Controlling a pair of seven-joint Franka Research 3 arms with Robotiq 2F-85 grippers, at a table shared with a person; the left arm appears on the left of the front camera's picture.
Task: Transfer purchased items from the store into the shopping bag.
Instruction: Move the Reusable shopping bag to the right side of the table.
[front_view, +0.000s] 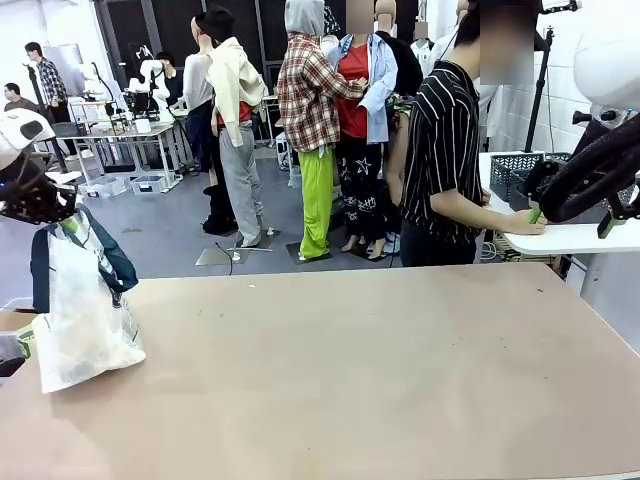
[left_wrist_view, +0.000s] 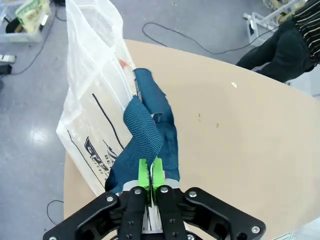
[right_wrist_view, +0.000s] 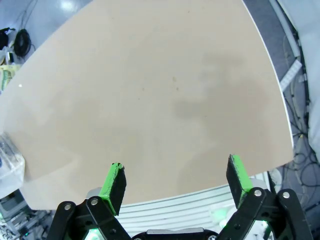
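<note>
Shopping bag (front_view: 85, 310) is hanging at the near left corner of the table (front_view: 360, 380), directly under the left gripper (left_wrist_view: 151, 175), which is holding it upright by one dark navy strap handle (left_wrist_view: 147, 127). The left wrist view is showing the green pads pressed flat together on the strap, with the whitish plastic and its dark print spreading away beyond the fingertips toward the table edge.

Beyond the right gripper (right_wrist_view: 175, 181), which is hovering with its jaws spread wide and nothing between them, the tabletop is lying bare. In the front view that arm is sitting high at the right, near a side table where a person (front_view: 445, 160) is leaning with one hand (front_view: 528, 222) resting on the top; a dark slotted basket (front_view: 515, 172) is standing just behind that hand, well away from both grippers.

Judging from this, the work is sitting at its closing step: the bag is about to be let go, and no goods are lying within the right gripper's reach. The next move probably calls for the left gripper to be opening, releasing the strap and drawing away, while the right gripper stays still.
</note>
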